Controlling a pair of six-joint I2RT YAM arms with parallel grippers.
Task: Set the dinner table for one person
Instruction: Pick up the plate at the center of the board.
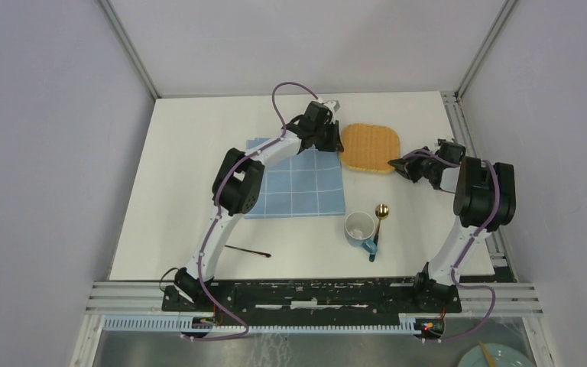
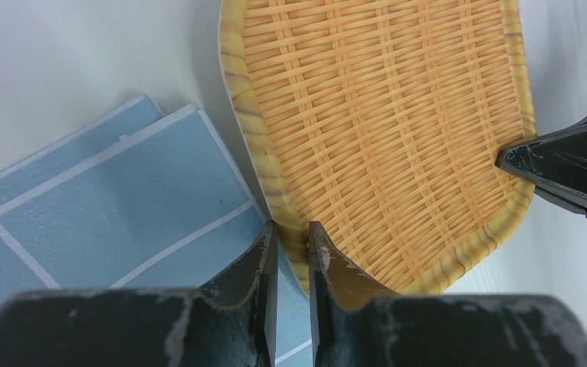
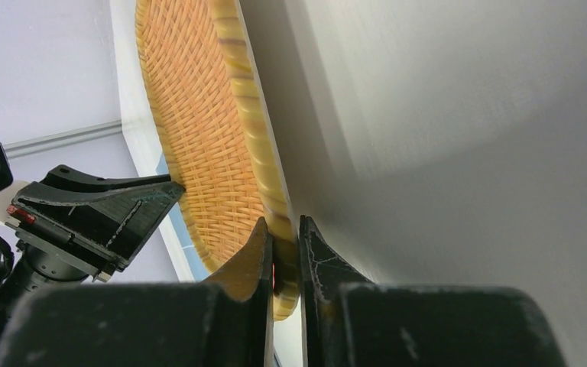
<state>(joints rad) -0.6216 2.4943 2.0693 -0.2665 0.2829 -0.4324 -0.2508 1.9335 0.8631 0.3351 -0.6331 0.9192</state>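
woven tray [image 1: 369, 147]: yellow-orange basket weave, rim streaked brown
cloth [image 1: 298, 187]: light blue, white grid lines
tabletop [image 1: 199, 176]: plain matte white
mug [image 1: 360, 227]: white, blue handle
spoon [image 1: 381, 211]: gold bowl, dark handle

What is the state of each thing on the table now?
Woven yellow wicker tray: gripped at both sides.
Blue checked cloth: spread flat.
White mug: empty.
Gold spoon: lying free.
Left gripper: jaws shut on tray rim.
Right gripper: jaws shut on tray rim.
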